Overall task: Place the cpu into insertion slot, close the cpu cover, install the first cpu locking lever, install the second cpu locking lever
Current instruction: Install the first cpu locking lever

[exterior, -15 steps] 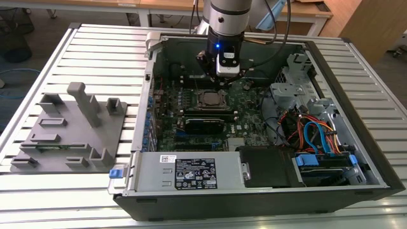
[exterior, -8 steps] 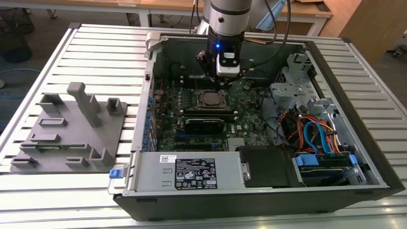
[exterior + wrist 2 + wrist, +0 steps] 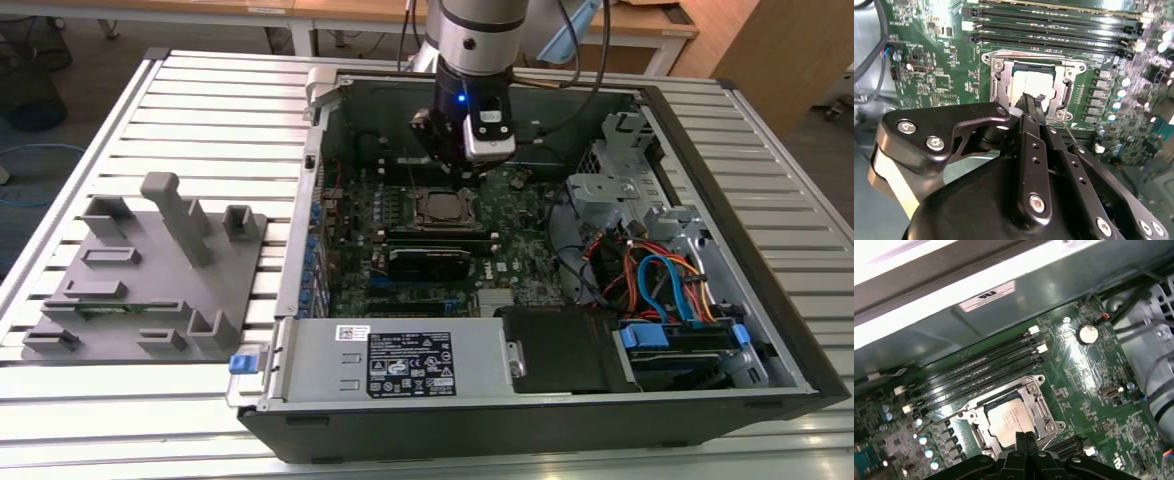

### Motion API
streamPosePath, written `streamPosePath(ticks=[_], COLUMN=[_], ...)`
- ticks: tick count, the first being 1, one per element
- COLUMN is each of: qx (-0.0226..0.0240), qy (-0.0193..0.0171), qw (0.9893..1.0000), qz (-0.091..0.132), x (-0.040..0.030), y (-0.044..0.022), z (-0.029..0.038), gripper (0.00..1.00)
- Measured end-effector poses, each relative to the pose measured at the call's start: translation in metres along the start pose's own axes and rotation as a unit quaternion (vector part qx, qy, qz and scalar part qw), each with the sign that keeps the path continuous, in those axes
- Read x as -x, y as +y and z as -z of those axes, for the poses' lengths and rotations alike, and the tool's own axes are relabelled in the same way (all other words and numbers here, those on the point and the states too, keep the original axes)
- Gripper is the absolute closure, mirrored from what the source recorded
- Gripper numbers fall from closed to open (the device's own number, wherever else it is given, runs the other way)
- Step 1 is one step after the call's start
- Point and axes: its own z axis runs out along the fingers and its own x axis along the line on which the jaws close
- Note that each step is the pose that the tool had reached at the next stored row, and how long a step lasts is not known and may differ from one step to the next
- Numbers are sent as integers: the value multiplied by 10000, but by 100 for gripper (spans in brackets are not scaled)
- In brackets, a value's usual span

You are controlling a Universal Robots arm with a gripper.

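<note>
Cpu [image 3: 1010, 416] sits under cpu cover [image 3: 1038, 405], pincer [image 3: 1023, 436] above, memory slots [image 3: 979, 367] beside.

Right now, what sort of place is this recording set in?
Probably a robotics lab or workshop: an open desktop computer case lies on a slatted metal table, a grey fixture tray sits beside it, and wooden desks stand behind.

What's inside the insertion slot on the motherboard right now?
The silver-topped cpu lies in it, framed by the cpu cover. The shut pincer hides one edge.
</note>
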Motion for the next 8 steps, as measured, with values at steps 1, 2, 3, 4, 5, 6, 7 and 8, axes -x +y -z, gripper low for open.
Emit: streamPosePath(ticks=[1, 2, 3, 4, 5, 6, 7, 8], qx=[1, 2, 3, 4, 5, 6, 6, 7], qy=[1, 2, 2, 3, 3, 4, 4, 4], qw=[10000, 9999, 9998, 9997, 9996, 9995, 9994, 9994], qz=[72, 138, 194, 243, 289, 322, 341, 355], x=[0, 0, -1, -4, -8, -13, -21, -33], y=[0, 0, -1, -2, -3, -6, -9, -15], z=[0, 0, -1, -1, 0, -1, -1, 0], gripper=[90, 90, 90, 90, 90, 90, 90, 90])
